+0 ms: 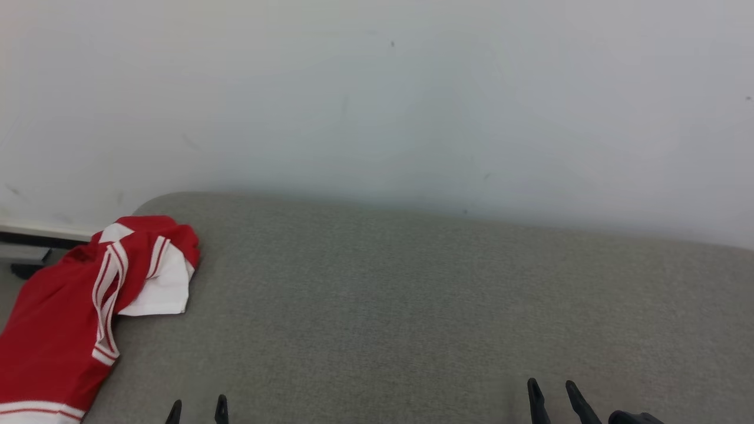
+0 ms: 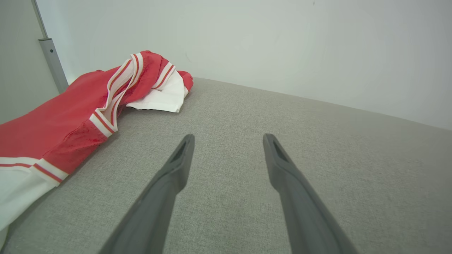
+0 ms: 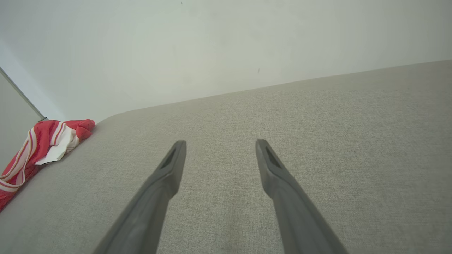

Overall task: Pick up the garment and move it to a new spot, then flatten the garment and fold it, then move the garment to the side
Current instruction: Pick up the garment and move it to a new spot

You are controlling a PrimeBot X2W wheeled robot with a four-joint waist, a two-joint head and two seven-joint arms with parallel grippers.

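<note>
Over the grey cushion (image 1: pixel 412 294), the left gripper (image 1: pixel 198 405) and right gripper (image 1: pixel 552 386) have fingers spread wide, empty, far from the garment (image 1: pixel 53 318).

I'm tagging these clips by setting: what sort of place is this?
Probably an indoor room or test space: a grey fabric-covered surface, like a bed or padded table, in front of a plain white wall, with a crumpled red and white garment at its left edge.
</note>
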